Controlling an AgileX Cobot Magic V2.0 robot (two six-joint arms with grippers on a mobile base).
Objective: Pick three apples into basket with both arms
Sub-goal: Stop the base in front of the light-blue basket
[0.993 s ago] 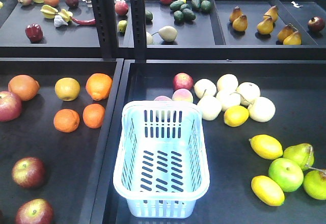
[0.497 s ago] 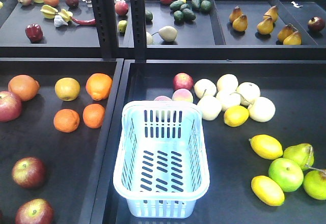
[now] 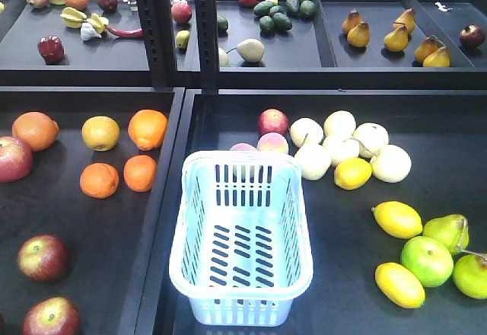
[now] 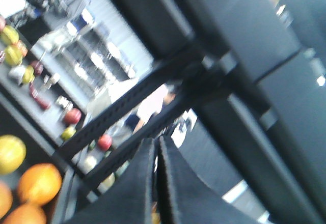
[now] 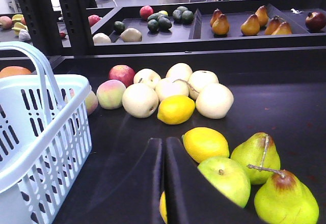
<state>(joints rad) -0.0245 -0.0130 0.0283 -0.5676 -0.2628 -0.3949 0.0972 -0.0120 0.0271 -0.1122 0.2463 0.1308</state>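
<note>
Three dark red apples lie in the left tray of the front view: one at the left edge [image 3: 14,158], one lower [image 3: 42,257] and one at the bottom edge [image 3: 51,318]. The pale blue basket [image 3: 240,290] stands empty in the right tray, beside the divider; it also shows in the right wrist view [image 5: 30,127]. Neither arm shows in the front view. My left gripper [image 4: 155,140] is shut and empty, raised and pointing at the black rack; that view is blurred. My right gripper [image 5: 163,140] is shut and empty, low over the right tray between the basket and a lemon [image 5: 205,143].
Oranges [image 3: 147,128] and a yellow fruit [image 3: 100,132] lie behind the apples. Peaches [image 3: 272,122], pale round fruits [image 3: 342,145], lemons [image 3: 397,218], a green apple [image 3: 427,260] and pears [image 3: 447,231] fill the right tray. A raised divider [image 3: 163,221] separates the trays. Black rack posts [image 3: 156,27] stand behind.
No fruit and no basket has moved in the front view. Only people in the far background have shifted.
</note>
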